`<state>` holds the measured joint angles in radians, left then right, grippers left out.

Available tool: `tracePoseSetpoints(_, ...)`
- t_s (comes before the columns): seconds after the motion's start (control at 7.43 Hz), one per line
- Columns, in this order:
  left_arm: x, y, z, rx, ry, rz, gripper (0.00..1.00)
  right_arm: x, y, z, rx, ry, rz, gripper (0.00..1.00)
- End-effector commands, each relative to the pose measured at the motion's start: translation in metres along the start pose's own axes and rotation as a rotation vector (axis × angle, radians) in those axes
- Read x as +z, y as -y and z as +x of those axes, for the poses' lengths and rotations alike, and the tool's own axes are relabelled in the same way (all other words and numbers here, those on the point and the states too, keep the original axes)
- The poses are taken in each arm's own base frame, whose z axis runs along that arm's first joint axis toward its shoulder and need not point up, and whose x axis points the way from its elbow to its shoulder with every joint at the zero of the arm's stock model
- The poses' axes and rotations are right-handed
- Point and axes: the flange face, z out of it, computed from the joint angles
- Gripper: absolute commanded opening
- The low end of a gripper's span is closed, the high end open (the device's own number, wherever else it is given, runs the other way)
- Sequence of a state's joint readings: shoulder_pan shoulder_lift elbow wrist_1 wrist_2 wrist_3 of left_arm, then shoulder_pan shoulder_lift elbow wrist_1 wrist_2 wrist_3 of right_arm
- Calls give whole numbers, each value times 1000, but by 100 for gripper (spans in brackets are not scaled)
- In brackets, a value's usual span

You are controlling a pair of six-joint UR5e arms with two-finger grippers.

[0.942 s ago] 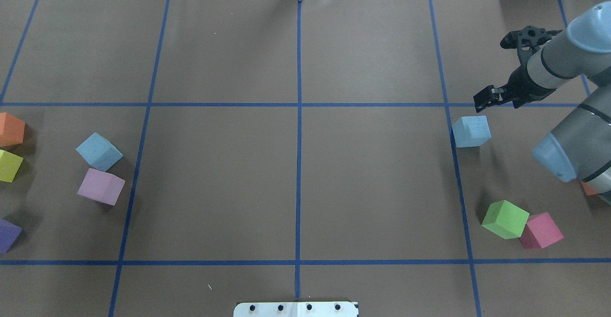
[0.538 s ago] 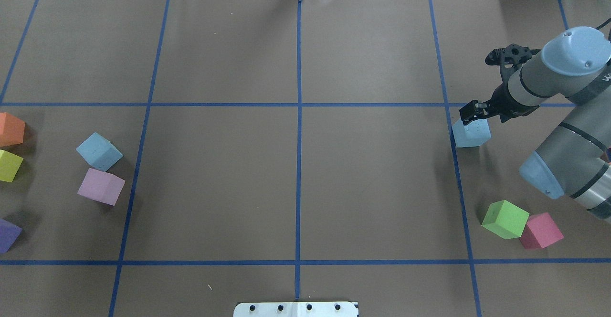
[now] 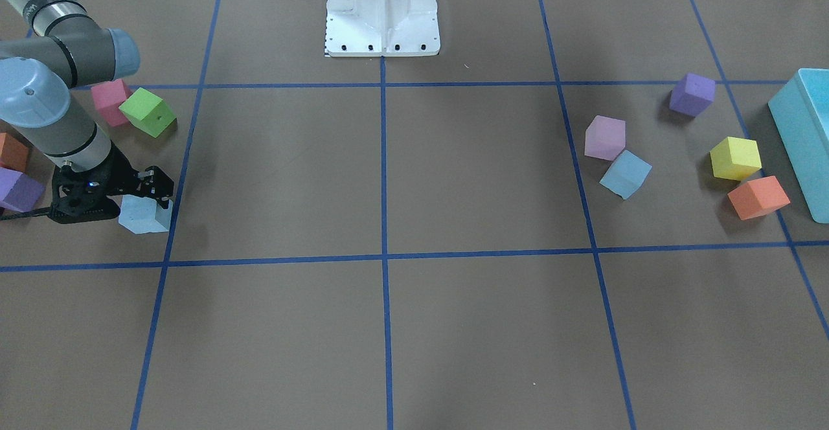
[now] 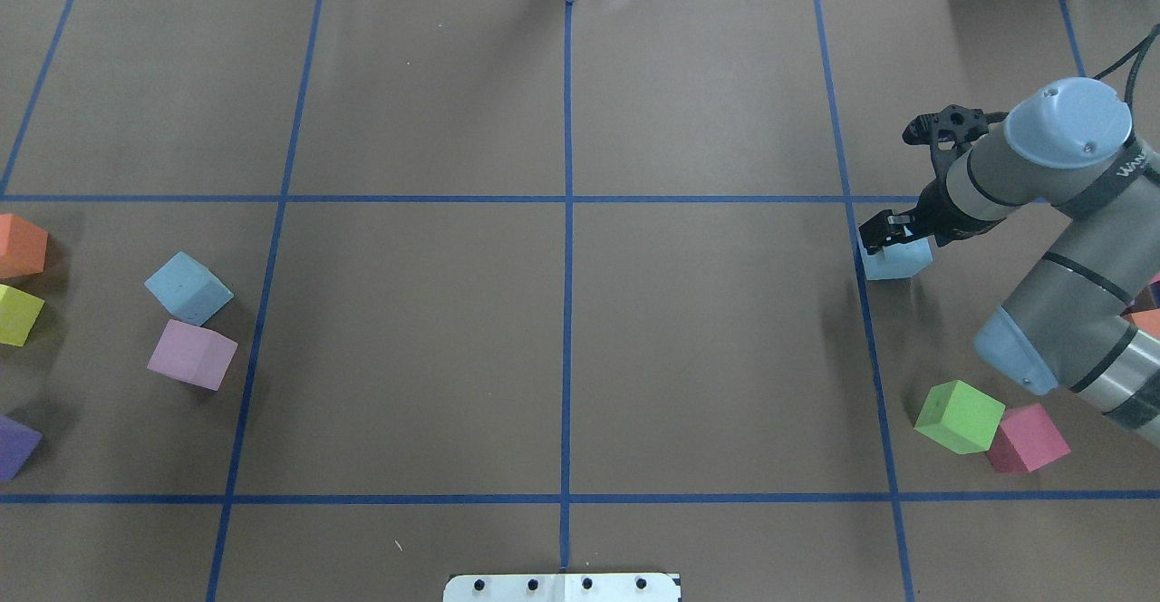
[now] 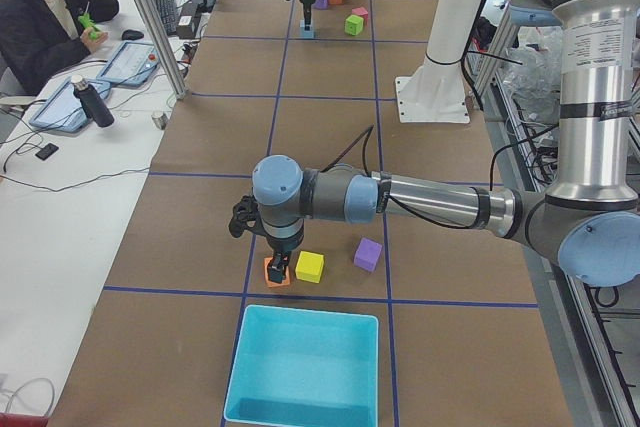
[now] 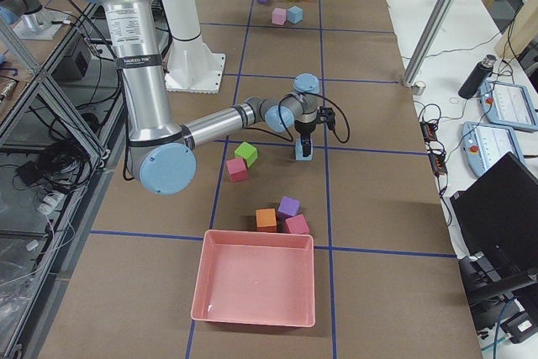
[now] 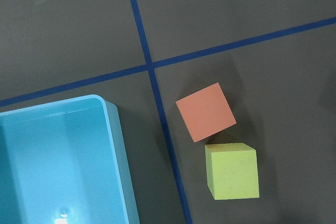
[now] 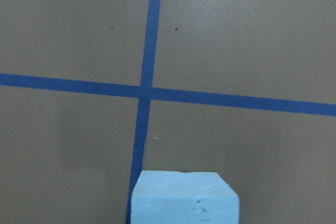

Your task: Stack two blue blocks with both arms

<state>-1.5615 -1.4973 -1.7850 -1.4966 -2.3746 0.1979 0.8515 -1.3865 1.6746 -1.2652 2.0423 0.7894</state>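
Note:
One pale blue block [image 4: 895, 262] sits on the table at the right, on a blue tape line; it also shows in the front-facing view [image 3: 146, 217] and at the bottom of the right wrist view [image 8: 184, 198]. My right gripper [image 4: 893, 237] is right over it, low, and looks open with its fingers at the block's top. The other blue block [image 4: 188, 287] lies at the left, touching a lilac cube [image 4: 192, 354]. My left gripper [image 5: 277, 269] shows only in the exterior left view, high over an orange cube [image 7: 205, 112]; I cannot tell whether it is open or shut.
A green cube [image 4: 959, 416] and a pink cube [image 4: 1027, 439] lie near the right arm. Orange [image 4: 20, 246], yellow [image 4: 18, 315] and purple [image 4: 16, 446] cubes are at the far left beside a turquoise box [image 3: 803, 138]. A pink tray [image 6: 256, 287] stands at the right end.
My right gripper has moved left and down, from beside and above the right blue block to directly over its top. The block has not moved.

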Motion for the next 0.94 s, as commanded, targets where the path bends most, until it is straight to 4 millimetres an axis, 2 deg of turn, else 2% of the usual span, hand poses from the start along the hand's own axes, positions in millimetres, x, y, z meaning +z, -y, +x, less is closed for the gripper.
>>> tracePoseSetpoints(0.0,0,0,0,1,0,1,98,18,0,8,-24,-31,-16,99)
tracePoseSetpoints(0.13,-1,0,1,2,0,2,98,20,-2,5,-26,-32,-21,77)
tracePoseSetpoints(0.27,0,0,0,1,0,1,98,21,-3,4,-30,-29,-25,42)
tracePoseSetpoints(0.4,0,0,0,0,0,0,98,22,-4,3,-32,-30,-26,22)
tracePoseSetpoints(0.54,0,0,0,0,0,0,98,12,-1,-7,-42,-8,-16,6)
tracePoseSetpoints(0.67,0,0,0,0,0,0,98,-3,0,-22,-60,20,-2,5)
tracePoseSetpoints(0.81,1,-1,-1,-1,0,-1,98,-23,19,-56,-85,54,39,5)
